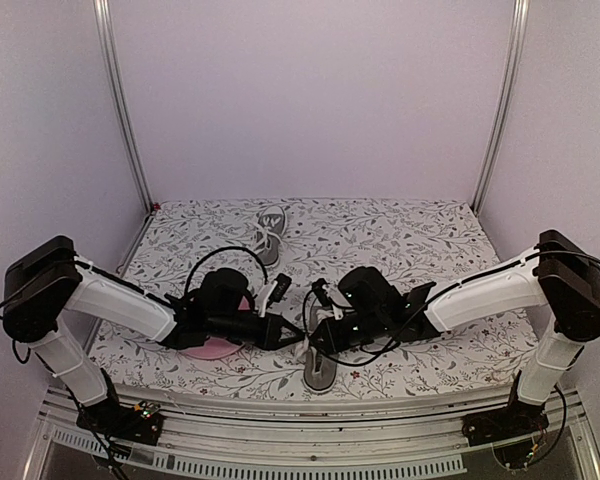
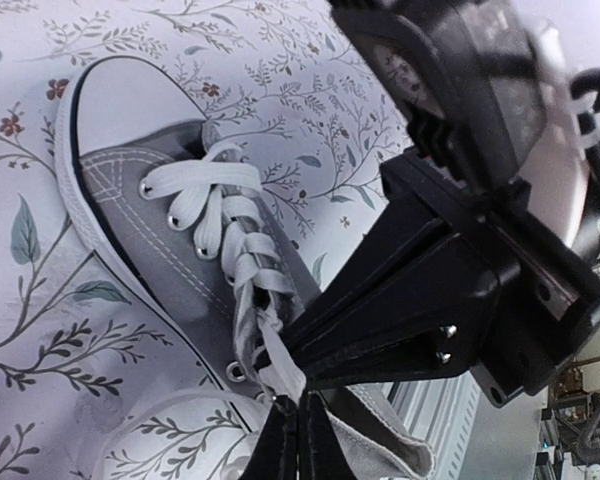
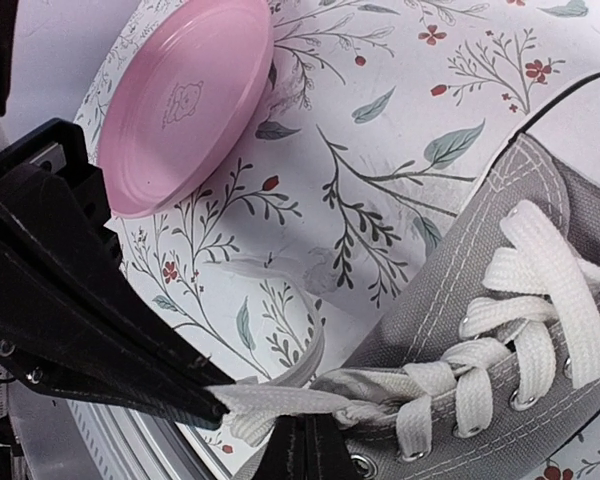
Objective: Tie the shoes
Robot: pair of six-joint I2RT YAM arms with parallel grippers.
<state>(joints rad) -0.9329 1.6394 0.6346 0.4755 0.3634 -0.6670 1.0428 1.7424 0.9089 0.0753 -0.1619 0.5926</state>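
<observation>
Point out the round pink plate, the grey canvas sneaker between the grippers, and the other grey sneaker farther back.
Round pink plate (image 3: 185,105): right wrist view, centre.
Near grey canvas sneaker (image 2: 130,105): left wrist view, white toe cap.
Far grey sneaker (image 1: 270,230): top view, laces.

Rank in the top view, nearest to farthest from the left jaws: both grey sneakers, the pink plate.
1. Near grey sneaker, at the jaws, front centre.
2. Pink plate, left of them.
3. Far grey sneaker, back centre.
</observation>
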